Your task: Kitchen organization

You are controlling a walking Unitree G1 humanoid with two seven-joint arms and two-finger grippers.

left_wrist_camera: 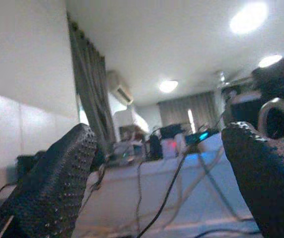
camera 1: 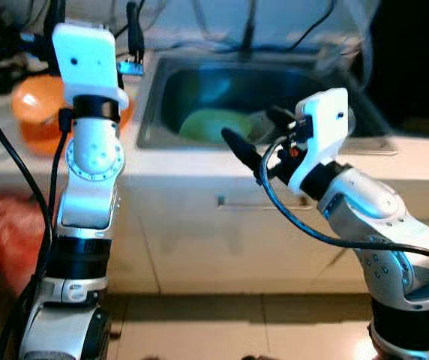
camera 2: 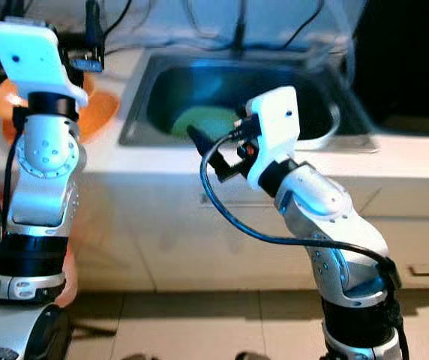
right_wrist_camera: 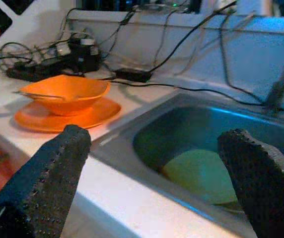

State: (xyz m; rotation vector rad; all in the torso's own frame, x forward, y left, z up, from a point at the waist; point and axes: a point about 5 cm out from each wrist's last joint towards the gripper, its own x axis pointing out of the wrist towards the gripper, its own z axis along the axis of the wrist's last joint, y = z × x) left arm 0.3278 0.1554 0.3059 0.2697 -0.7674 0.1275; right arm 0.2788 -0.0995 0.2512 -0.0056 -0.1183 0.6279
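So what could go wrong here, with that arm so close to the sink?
The open right gripper hovers at the sink edge; a low reach for the green plate might bump the rim. Cables lie near the orange bowl and could snag. The raised left gripper could catch them.

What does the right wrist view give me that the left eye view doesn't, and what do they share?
Right wrist view: the orange bowl sits on an orange plate, with a black power strip behind. Left eye view: both arms, the left end effector raised over the counter, the right end effector open at the sink's front edge, cabinet fronts below. Both: the sink holding a green plate.
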